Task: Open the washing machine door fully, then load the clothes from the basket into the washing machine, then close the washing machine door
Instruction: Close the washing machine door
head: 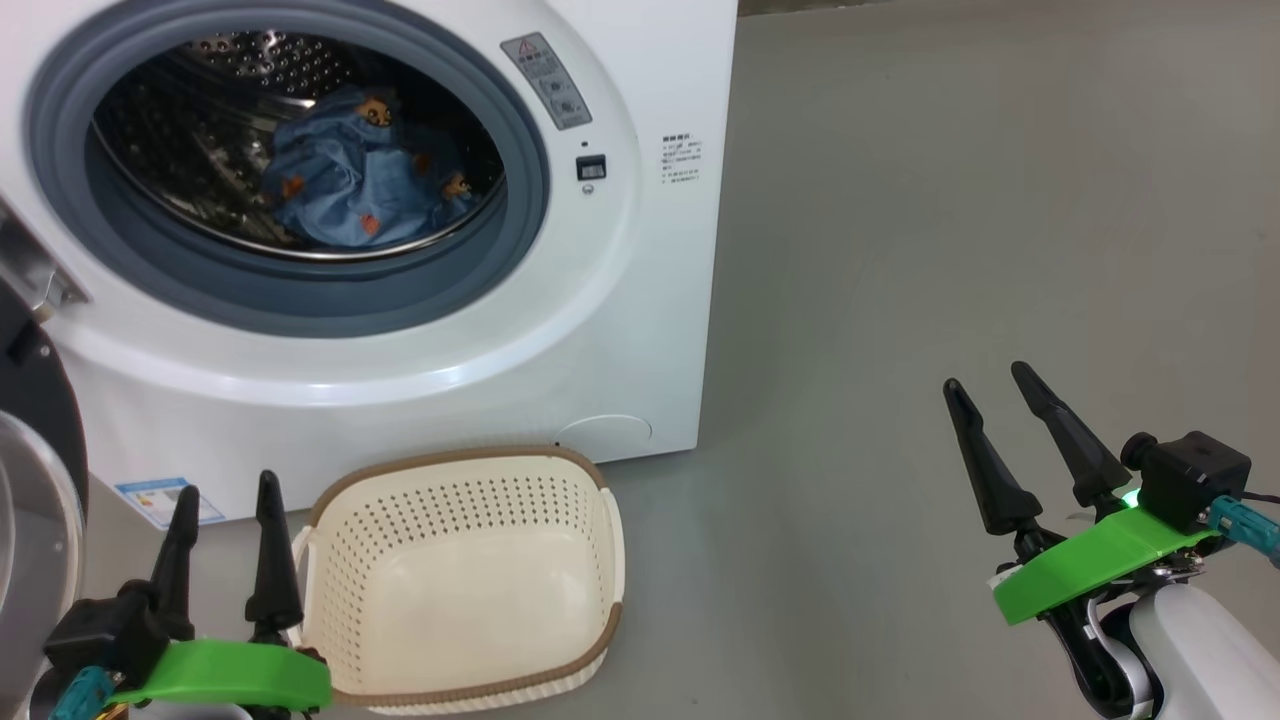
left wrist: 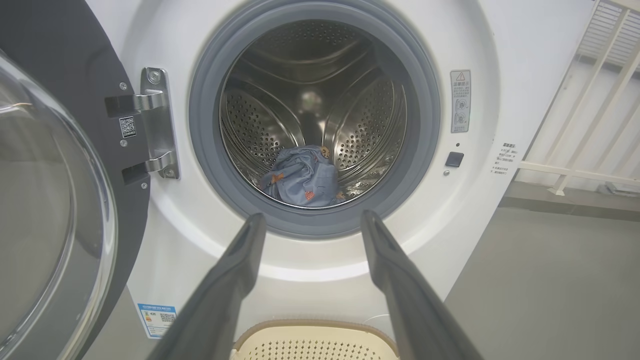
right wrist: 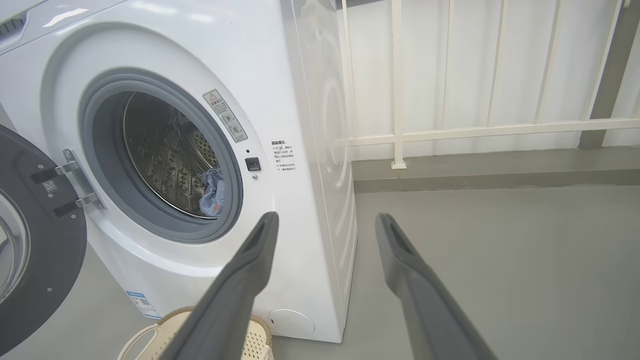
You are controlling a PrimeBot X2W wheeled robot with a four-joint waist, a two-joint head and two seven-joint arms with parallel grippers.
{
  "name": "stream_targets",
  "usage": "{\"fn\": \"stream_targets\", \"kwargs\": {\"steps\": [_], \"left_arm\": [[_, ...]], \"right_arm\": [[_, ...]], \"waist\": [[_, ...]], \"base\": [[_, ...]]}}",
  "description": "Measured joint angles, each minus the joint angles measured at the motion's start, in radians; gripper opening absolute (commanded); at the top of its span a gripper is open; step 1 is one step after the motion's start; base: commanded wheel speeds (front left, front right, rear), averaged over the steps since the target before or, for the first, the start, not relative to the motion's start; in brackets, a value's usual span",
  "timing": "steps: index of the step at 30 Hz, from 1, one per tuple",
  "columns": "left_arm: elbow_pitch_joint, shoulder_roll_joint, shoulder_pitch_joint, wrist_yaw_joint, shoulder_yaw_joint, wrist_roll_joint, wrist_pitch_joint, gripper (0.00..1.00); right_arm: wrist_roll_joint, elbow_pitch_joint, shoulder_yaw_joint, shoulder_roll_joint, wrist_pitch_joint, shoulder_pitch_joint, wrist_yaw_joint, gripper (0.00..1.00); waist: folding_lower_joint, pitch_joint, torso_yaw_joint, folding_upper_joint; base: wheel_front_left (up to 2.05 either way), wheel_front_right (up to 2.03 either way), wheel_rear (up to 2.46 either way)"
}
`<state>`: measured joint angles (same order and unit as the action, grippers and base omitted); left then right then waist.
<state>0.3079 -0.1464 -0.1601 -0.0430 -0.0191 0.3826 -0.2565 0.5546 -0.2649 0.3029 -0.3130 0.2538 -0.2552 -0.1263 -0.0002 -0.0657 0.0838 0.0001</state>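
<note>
Brightness: I get bright, even light in all three views.
Glare: pale streaks on the washing machine [head: 400, 370] front, sheen on the door [left wrist: 45, 200] glass.
Shadows: the drum [left wrist: 310, 100] is dim; floor [head: 950, 200] shadows are faint.
Focus: near fingers [left wrist: 225, 290] look soft; wrist-view edges bend.

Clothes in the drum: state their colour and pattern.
The clothes are light blue fabric with small orange-brown bear prints; the head view shows it best.

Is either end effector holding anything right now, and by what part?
Nothing is held: the left end effector and right end effector are both open and empty.
</note>
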Motion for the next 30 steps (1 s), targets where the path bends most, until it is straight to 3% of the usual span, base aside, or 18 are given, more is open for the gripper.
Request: {"fn": "stream_targets", "kwargs": {"steps": [7,30], "left_arm": [[0.000,0.000,0.000,0.000,-0.003,0.000,0.000,1.00],[0.001,-0.008,0.000,0.005,-0.015,0.005,0.000,1.00]], "right_arm": [[0.000,0.000,0.003,-0.004,0.000,0.000,0.000,1.00],[0.000,0.000,-0.002,-0.003,0.000,0.000,0.000,1.00]], "waist": [[0.0000,0.003,-0.001,0.0000],[0.0002,-0.001,-0.001,0.0000]], "base": [[-0.70,0.70,0.00],[-0.01,0.01,0.00]]}}
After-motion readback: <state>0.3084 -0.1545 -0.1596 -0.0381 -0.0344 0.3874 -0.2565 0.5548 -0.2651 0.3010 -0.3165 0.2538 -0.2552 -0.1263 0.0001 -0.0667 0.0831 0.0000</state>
